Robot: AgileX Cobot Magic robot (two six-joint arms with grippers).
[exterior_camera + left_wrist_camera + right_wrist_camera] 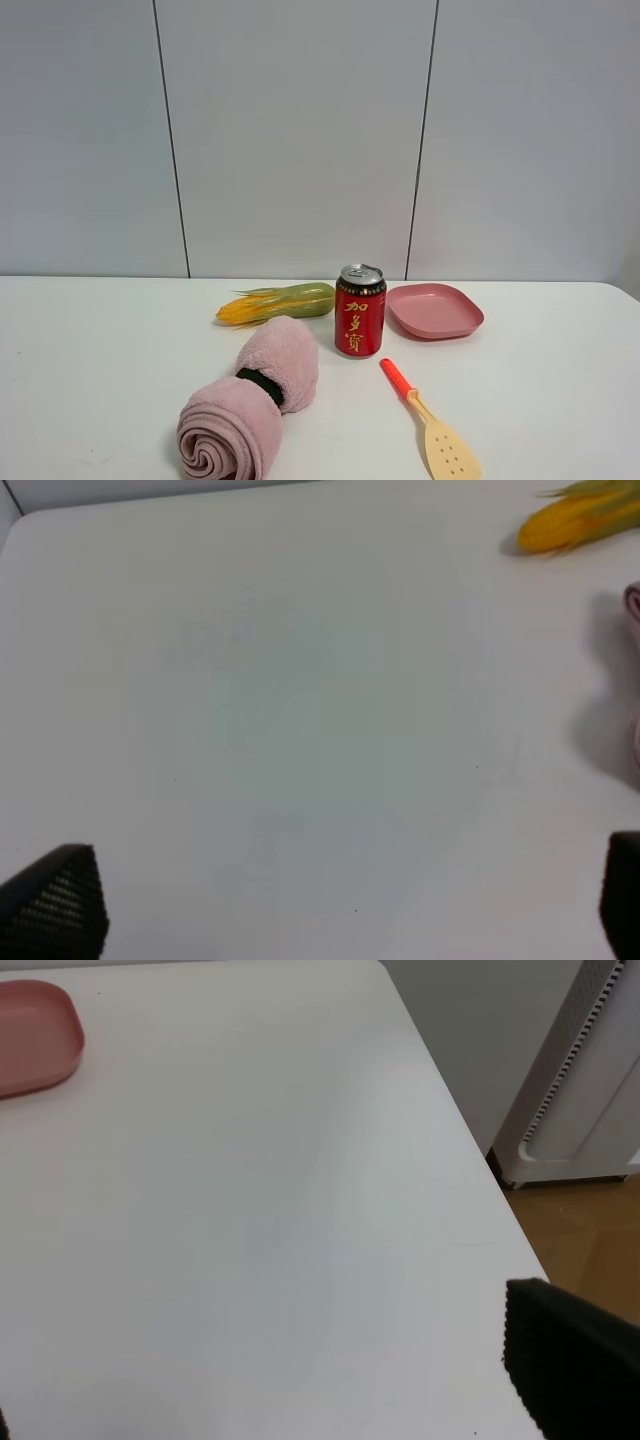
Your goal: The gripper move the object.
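Observation:
The red drink can (360, 312) with gold characters and a silver top stands upright on the white table (90, 340), between a corn cob and a pink plate. Neither gripper shows in the exterior high view. In the left wrist view my left gripper (340, 910) is open and empty over bare table, its black fingertips (55, 900) far apart. In the right wrist view my right gripper (290, 1400) is open and empty near the table's right edge, with one black fingertip (570, 1360) showing. The can is out of both wrist views.
A rolled pink towel (250, 400) lies in front of and left of the can. The corn cob (277, 303) lies behind the towel. The pink plate (435, 310) is right of the can. An orange spatula (430, 420) lies front right. A white appliance (580, 1080) stands beyond the table edge.

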